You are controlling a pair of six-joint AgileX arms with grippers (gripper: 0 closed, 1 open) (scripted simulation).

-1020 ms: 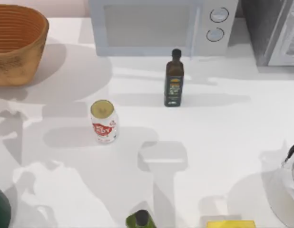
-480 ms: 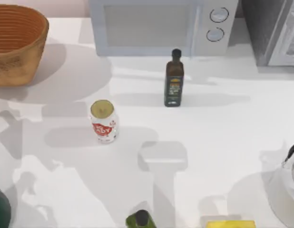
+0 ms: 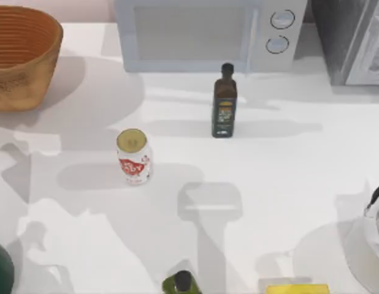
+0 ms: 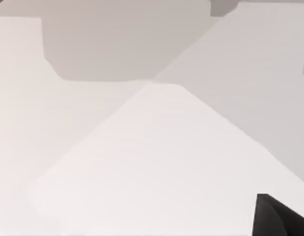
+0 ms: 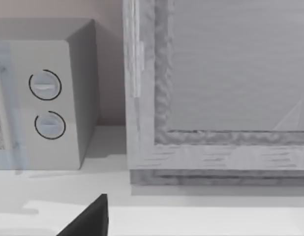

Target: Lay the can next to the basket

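Can (image 3: pixel 133 157) stands upright on the white table (image 3: pixel 281 171), left of the middle, well apart from the basket (image 3: pixel 21 56) in the far left corner. It has not moved since a moment ago; only shadows on the left shifted. Whether either arm's fingers are open, I cannot tell. A dark bottle (image 3: pixel 224 102) stands before the microwave (image 3: pixel 208 33).

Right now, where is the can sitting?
In the top view the can stands upright left of centre on the table, apart from the basket in the far left corner, with the dark bottle to its right.
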